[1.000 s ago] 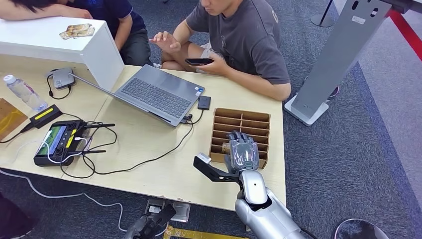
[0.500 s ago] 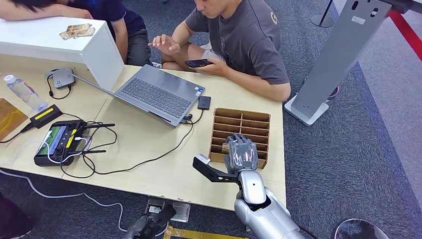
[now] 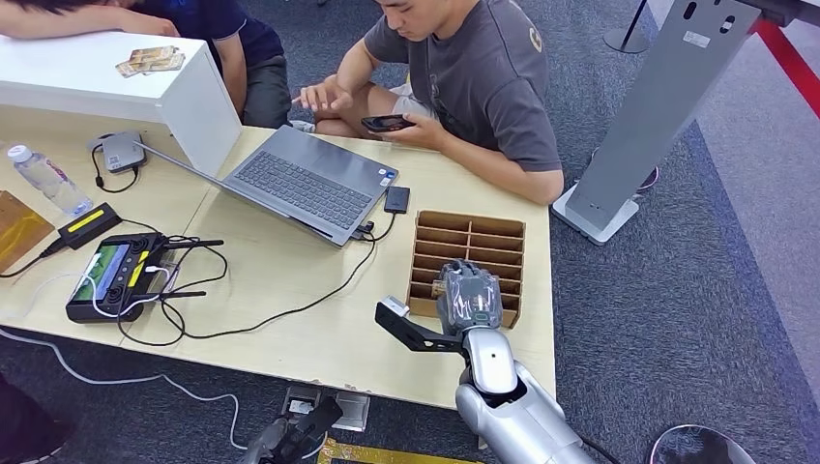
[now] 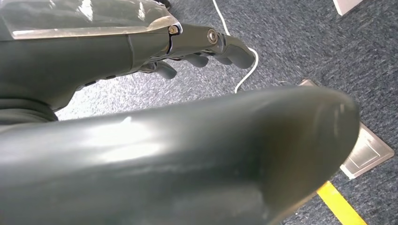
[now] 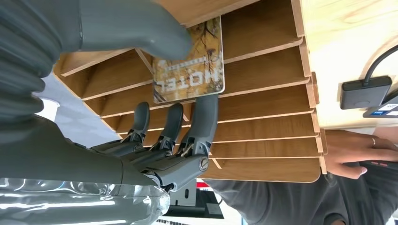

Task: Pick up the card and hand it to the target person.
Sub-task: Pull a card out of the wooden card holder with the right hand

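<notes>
A brown card (image 5: 190,65) printed "HOTEL" is pinched between the thumb and a finger of my right hand (image 5: 155,117), just over the slots of the wooden divider box (image 5: 263,93). In the head view the right hand (image 3: 469,295) hovers over the near end of the box (image 3: 483,232), with the card (image 3: 440,287) peeking out beside it. A person in a grey shirt (image 3: 483,68) sits across the table, holding a phone (image 3: 387,123). My left hand (image 4: 206,47) hangs below the table edge over the carpet, fingers loosely apart and holding nothing.
An open laptop (image 3: 300,184), cables, a handheld controller (image 3: 111,275) and a water bottle (image 3: 43,179) lie on the table's left part. A white box (image 3: 193,106) with several cards (image 3: 150,60) stands far left. A grey stand (image 3: 658,106) rises on the right.
My right hand has drawn back slightly over the box with the card. The person's free hand has dropped toward the laptop edge.
</notes>
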Available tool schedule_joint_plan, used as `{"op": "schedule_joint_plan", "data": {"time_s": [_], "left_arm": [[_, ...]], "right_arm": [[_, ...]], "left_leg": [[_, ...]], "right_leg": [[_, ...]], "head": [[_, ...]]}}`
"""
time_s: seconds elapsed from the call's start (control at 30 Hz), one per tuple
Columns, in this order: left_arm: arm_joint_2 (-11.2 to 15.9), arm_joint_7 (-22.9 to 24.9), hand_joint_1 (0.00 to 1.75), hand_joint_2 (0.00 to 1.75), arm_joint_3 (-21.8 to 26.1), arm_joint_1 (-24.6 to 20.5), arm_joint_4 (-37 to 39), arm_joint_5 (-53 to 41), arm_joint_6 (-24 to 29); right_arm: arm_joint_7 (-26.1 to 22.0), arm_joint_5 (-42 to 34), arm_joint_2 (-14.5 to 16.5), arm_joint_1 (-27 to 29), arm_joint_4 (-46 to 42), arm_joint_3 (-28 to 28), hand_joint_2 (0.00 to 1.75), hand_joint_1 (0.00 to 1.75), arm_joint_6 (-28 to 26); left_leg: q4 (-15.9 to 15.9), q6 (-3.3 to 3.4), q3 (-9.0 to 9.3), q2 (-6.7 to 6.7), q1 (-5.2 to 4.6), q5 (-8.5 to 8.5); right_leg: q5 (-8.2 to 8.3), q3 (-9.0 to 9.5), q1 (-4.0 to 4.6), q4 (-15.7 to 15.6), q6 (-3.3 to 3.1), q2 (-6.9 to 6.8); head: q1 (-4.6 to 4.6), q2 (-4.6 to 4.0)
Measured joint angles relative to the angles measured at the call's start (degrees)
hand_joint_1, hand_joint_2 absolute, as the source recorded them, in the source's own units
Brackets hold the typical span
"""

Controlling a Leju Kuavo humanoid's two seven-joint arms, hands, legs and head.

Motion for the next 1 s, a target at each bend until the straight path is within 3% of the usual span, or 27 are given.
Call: {"op": "schedule_joint_plan", "data": {"time_s": [0.13,1.0], "left_arm": [[0.00,0.02,0.00,0.00,0.00,0.02,0.00,-0.03,0.13],[0.00,0.20,0.00,0.00,0.00,0.05,0.00,-0.49,0.19]], "right_arm": [[0.11,-0.12,0.00,-0.06,-0.16,0.00,1.75,1.28,0.32],[0.74,-0.18,-0.45,0.72,-2.50,-0.03,1.75,1.59,-0.45]], "left_leg": [[0.00,0.00,0.00,0.00,0.00,0.00],[0.00,0.00,0.04,0.01,0.00,0.00]], "right_leg": [[0.00,0.00,0.00,0.00,0.00,0.00],[0.00,0.01,0.00,-0.01,0.00,0.01]], "head": [[-0.01,0.00],[-0.02,0.00]]}}
